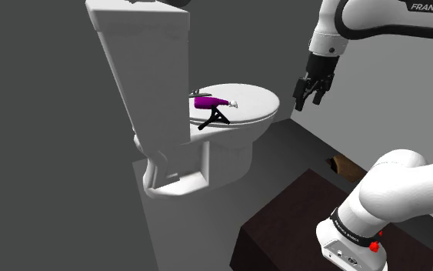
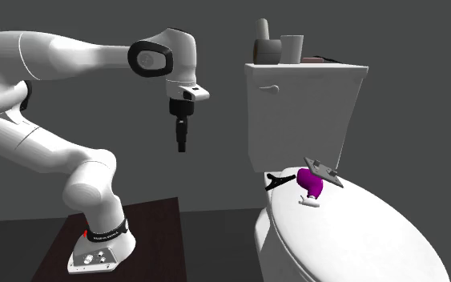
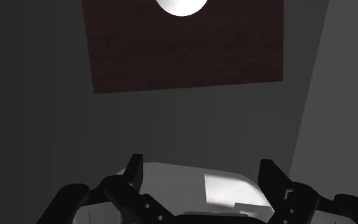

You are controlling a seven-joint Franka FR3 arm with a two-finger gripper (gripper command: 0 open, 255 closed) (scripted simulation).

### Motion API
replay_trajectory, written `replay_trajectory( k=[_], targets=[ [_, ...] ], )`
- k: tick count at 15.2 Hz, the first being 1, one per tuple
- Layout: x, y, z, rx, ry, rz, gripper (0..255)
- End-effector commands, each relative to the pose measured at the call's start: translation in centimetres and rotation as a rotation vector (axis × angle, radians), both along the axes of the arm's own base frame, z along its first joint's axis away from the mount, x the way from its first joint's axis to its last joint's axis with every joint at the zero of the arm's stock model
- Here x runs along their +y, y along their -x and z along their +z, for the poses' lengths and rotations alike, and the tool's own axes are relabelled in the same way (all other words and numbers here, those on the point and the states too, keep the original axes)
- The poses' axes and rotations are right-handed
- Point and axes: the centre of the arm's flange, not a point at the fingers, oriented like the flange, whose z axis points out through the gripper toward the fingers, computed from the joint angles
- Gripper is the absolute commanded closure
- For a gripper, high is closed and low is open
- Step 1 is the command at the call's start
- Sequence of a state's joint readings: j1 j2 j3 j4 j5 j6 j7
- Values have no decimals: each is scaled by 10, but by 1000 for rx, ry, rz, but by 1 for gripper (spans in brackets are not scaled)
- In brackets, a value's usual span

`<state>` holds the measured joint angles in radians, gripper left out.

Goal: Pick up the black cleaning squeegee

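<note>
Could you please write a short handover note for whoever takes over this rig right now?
Gripper: open and empty, in the air past the edge of the closed lid, toward the shoulder view's right, touching nothing.
Squeegee: lies on the lid, right beside a purple item.
Done: nothing gripped yet; the squeegee is untouched.
Left: move over the lid, come down on the squeegee, shut on it and lift. The purple item is close, so it may get nudged.

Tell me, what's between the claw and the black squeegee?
Nothing: in the second exterior view, only open air separates the gripper from the black squeegee.
</note>
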<state>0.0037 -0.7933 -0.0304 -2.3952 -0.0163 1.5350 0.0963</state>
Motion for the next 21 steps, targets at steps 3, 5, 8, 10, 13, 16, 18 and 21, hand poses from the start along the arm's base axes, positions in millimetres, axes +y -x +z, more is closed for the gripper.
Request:
replay_trajectory(
  k=[3,5,8,10,13,16,18,21],
  targets=[
    [3,-18,-16,-18,21,24,0],
    [6,-37,-31,-36,41,48,0],
    [10,-65,-54,-62,72,84,0],
    [14,-84,-68,-80,93,108,0],
    [19,-113,-90,-107,124,144,0],
    [25,-143,-111,-133,155,180,0],
    [29,-162,-124,-151,175,204,0],
    [35,-192,-144,-178,206,240,0]
  ],
)
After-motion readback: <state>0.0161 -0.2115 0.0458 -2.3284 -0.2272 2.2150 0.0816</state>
